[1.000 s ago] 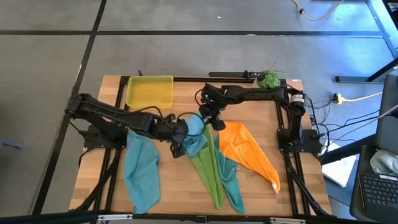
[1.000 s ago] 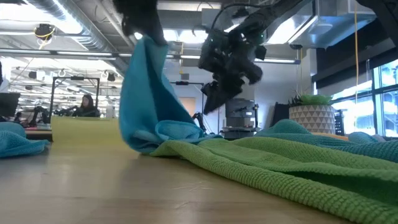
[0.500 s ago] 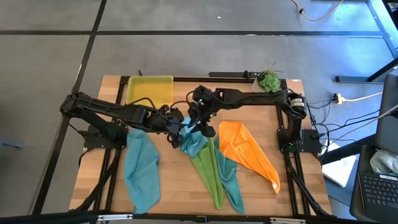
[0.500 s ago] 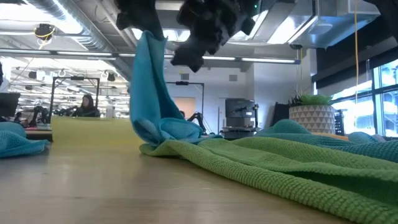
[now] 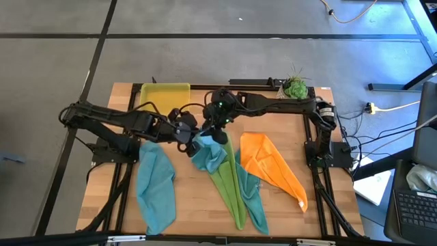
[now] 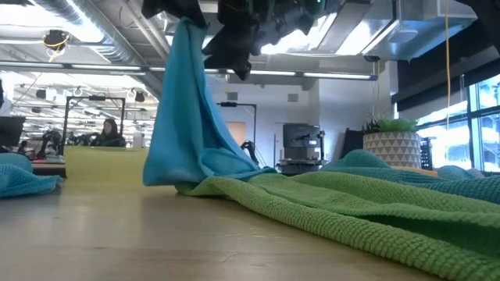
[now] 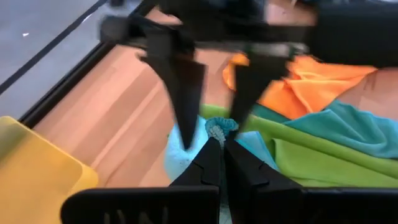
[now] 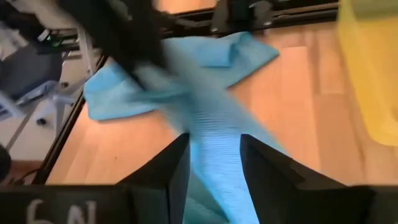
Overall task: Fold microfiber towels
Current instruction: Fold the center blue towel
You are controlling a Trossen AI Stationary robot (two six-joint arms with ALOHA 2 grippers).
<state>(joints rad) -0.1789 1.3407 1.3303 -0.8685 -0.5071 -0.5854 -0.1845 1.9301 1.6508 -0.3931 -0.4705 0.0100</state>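
A light blue microfiber towel [image 5: 208,156] hangs from my left gripper [image 5: 190,140], which is shut on it above the table's middle. Its lower end [image 6: 203,168] rests on the table and on the lime green towel [image 5: 232,184]. My right gripper [image 5: 217,131] is open close by, one finger on either side of the hanging cloth [image 8: 211,149] just beyond the left fingertips; whether it touches I cannot tell. A teal towel [image 5: 254,199] lies beside the green one. An orange towel [image 5: 273,167] lies to the right and a second light blue towel [image 5: 156,186] to the left. My left gripper pinches a bunched corner of the light blue towel [image 7: 219,129] between its two shut fingers, and a small tuft pokes out past the tips. The fingers slant down from the table's left. The cloth hangs below them [image 6: 183,94], its lower end on the table.
A yellow-green tray [image 5: 164,100] stands at the far left of the table and a potted plant [image 5: 295,87] at the far right corner. Bare wood shows along the near edge at the middle left [image 5: 191,212]. A person sits far off in the room [image 6: 107,133].
My left gripper has risen and drawn toward the table's far left, pulling the light blue towel up into a taller hanging strip while its lower end stays down. My right gripper has risen, rolled and moved left to the towel's held top.
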